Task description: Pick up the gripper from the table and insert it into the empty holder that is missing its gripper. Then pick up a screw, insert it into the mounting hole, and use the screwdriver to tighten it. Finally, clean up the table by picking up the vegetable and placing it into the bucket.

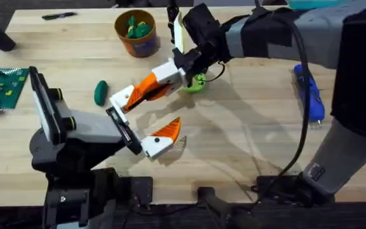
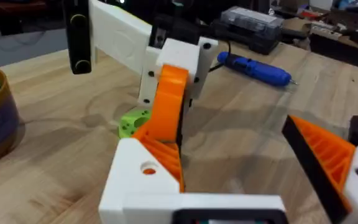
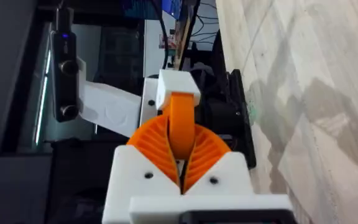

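My right gripper (image 1: 172,72) is shut on the orange gripper (image 1: 148,87) and holds it slanted above the table. In the right wrist view its ribbed pads (image 3: 154,146) clamp the wedge (image 3: 182,121). The wedge's lower end meets the white holder (image 1: 121,99), the far finger base of my left gripper (image 1: 143,118), which stands open. In the left wrist view the wedge (image 2: 168,106) sits against the holder (image 2: 135,180). The dark green vegetable (image 1: 100,92) lies left of the holder. The bucket (image 1: 136,33) stands at the back. The blue screwdriver (image 1: 310,93) lies at the right.
A lime green disc (image 1: 196,81) with holes sits under the right gripper. Green leafy toy pieces fill the bucket. A green brick plate (image 1: 2,86) lies at the left edge and a black pen (image 1: 59,16) at the back left. Bare wood lies in front of the left gripper.
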Tool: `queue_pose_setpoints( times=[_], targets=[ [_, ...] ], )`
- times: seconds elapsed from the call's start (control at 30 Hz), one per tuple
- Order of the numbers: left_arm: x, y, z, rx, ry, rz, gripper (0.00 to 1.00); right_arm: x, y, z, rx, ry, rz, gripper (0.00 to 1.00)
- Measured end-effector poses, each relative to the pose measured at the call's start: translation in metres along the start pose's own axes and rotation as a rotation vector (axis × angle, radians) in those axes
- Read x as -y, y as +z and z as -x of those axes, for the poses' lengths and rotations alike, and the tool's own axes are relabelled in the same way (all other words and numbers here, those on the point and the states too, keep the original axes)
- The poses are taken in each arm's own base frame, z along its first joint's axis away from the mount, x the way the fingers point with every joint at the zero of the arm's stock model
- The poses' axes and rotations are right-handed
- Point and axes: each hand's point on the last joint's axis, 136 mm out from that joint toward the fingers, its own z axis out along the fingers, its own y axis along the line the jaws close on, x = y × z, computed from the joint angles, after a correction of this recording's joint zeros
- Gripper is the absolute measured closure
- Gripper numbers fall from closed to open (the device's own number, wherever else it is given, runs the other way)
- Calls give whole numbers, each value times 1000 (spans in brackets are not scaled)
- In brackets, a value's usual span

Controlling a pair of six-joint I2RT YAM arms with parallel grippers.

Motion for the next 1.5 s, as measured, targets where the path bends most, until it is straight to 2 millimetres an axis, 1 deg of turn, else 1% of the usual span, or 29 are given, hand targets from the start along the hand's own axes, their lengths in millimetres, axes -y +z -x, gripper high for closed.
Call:
queue_pose_setpoints(
  times=[0.5, 0.7, 0.87, 1.07, 1.33, 1.5],
  targets=[
    [2, 0, -1, -3, -33, -10, 15, 3, -2, -2, 11, 107, -35, 995],
    [2, 0, -1, -2, -33, -9, 15, 2, -2, -2, 14, 109, -44, 995],
    [4, 0, -1, -4, -38, -26, 15, 3, -3, -7, 25, 96, -58, 995],
    [1, 0, -1, -2, -36, -7, 14, 1, 1, -3, 59, 42, -87, 995],
    [-7, -1, 0, 3, -50, 36, 14, 1, 9, 2, 86, 120, -124, 995],
    [-14, -2, 1, 8, -53, 78, 15, 1, 15, 11, 111, 94, -145, 995]
  ],
)
